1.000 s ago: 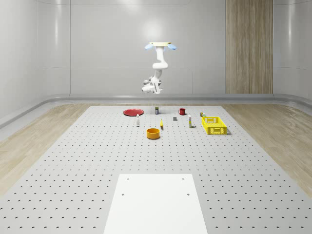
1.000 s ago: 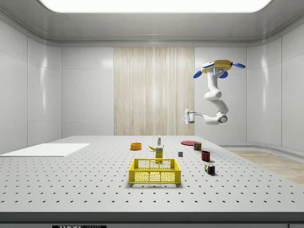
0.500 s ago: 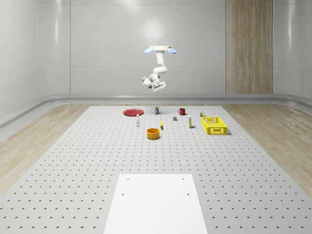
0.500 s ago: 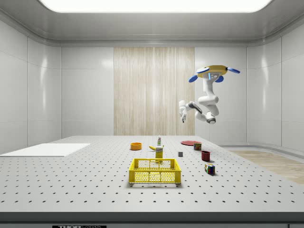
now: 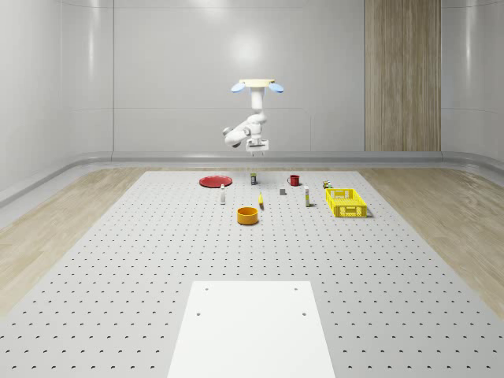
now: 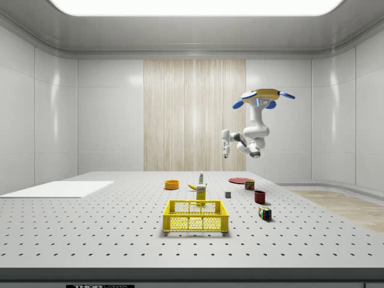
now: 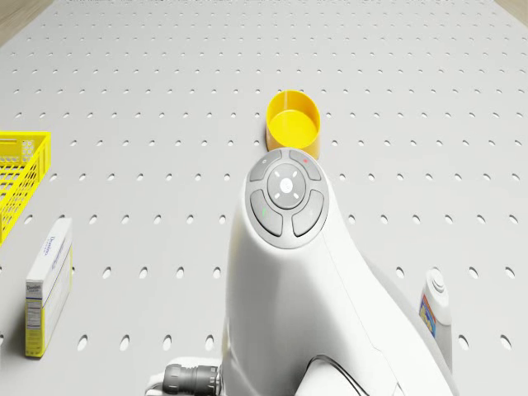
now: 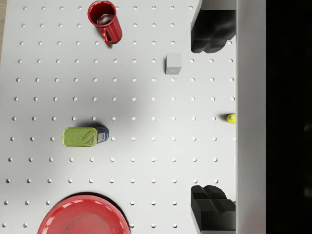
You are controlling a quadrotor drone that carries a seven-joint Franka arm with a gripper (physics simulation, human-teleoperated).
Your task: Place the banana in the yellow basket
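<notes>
Approach phase: since the earlier frame the drone [image 5: 257, 84] has shifted and its arm folded the gripper [image 6: 225, 150] downward.
It hovers above the tabletop's [image 5: 157, 260] far edge, gripper open and empty. Small yellow banana [image 5: 261, 201] lies untouched mid-tabletop, apart from the yellow wire basket [image 5: 346, 202]; no labels legible.

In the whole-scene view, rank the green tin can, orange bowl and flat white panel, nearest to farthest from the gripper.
1. Green tin can, below the gripper, under the hovering drone.
2. Orange bowl, toward the camera.
3. Flat white panel, nearest the camera.
</notes>
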